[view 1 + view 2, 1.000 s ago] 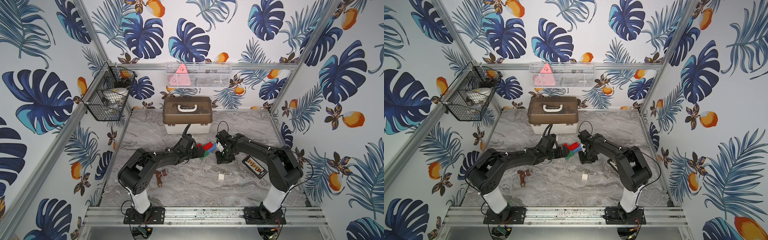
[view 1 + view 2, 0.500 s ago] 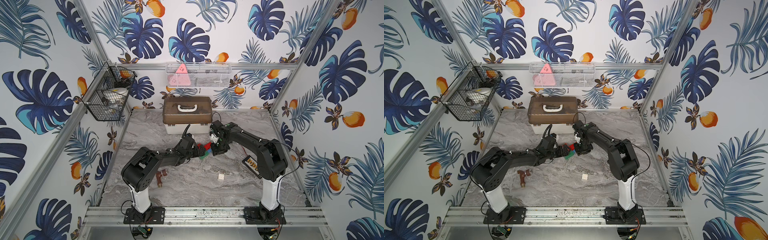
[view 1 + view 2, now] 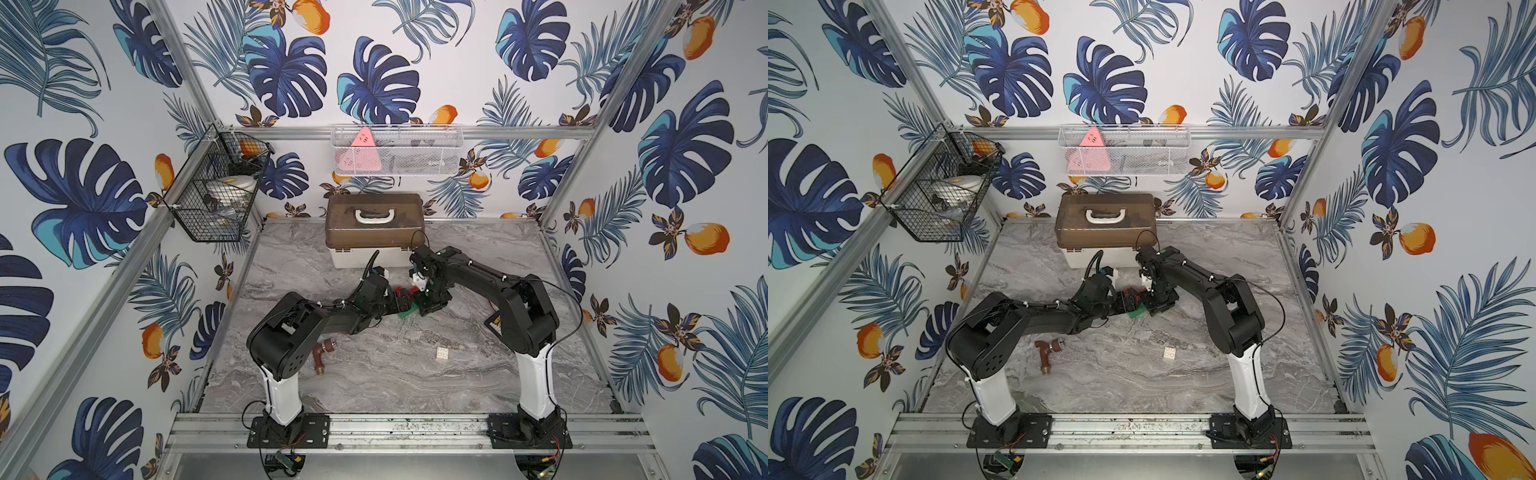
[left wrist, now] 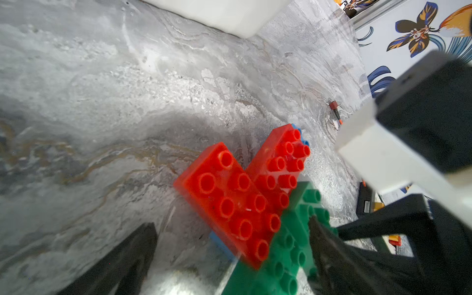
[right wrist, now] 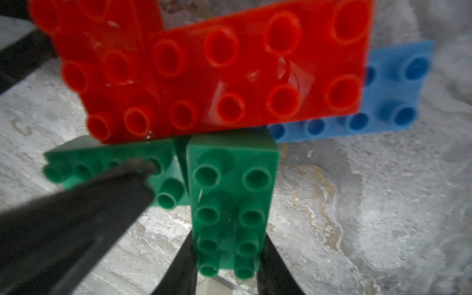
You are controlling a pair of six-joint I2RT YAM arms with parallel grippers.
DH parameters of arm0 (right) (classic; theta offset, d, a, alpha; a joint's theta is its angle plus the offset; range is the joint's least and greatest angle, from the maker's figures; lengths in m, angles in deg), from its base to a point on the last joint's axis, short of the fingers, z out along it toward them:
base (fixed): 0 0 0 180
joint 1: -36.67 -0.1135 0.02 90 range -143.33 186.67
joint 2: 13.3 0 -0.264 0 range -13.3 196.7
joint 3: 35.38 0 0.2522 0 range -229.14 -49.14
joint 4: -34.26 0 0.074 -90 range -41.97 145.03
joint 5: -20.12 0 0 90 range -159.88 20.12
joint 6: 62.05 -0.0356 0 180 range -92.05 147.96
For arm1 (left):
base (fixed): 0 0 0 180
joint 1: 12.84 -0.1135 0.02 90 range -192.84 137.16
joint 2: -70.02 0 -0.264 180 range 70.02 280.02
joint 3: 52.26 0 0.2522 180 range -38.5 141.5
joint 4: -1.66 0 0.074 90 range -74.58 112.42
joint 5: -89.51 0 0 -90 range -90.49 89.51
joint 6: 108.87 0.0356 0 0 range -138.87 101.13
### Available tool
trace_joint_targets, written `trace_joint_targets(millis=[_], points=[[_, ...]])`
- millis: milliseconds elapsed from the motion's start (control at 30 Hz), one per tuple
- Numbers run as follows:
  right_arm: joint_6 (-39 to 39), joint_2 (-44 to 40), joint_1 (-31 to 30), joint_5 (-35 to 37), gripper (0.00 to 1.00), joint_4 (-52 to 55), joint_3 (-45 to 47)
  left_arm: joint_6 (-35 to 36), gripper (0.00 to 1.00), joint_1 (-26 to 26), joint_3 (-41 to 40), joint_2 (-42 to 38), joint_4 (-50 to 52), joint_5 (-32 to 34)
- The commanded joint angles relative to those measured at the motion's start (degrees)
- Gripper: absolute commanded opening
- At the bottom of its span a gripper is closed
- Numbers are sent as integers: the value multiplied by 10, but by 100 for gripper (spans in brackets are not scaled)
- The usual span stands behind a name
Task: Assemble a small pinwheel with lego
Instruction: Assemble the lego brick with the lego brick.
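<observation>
Grey marble tabletop (image 3: 374, 386), leaf-papered walls (image 3: 83, 104).
Item: unfinished pinwheel (image 5: 229, 76), mid-table before the brown-lidded case (image 3: 374, 224); two red and two green bricks, blue beneath.
Item: right gripper (image 5: 228, 245), clamped on one green brick (image 5: 229, 194).
Item: left gripper (image 4: 229, 237), jaws spread wide at the build.
Item: white brick (image 3: 442, 354), loose, well apart, nearer the arm bases.
</observation>
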Motion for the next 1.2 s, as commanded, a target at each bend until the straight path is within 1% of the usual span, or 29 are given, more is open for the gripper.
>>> trace_joint_targets(millis=[0,167,333,467,533,633,700,833,1067,1167], points=[[5,12,0,6,30,17,-7,-9,99,0,-4,6,-22,-4],[6,14,-3,5,30,18,-8,-1,99,-1,3,13,-13,-8],[9,16,-3,-3,30,21,-13,29,99,-1,13,16,15,-9],[4,22,-3,-13,30,23,-16,66,94,-1,35,32,66,-19],[-2,21,-3,-15,30,21,-14,66,91,-4,26,28,74,-16],[-5,22,-2,-20,30,17,-11,69,89,-7,11,30,50,-37],[-5,23,-3,-21,30,14,-11,77,86,-7,22,36,63,-46],[-5,28,-2,-25,30,15,-12,92,85,-8,38,37,94,-47],[-4,31,-2,-26,31,20,-24,95,89,-8,45,45,97,-54],[-6,32,-2,-30,31,21,-27,87,93,-8,37,38,85,-56]])
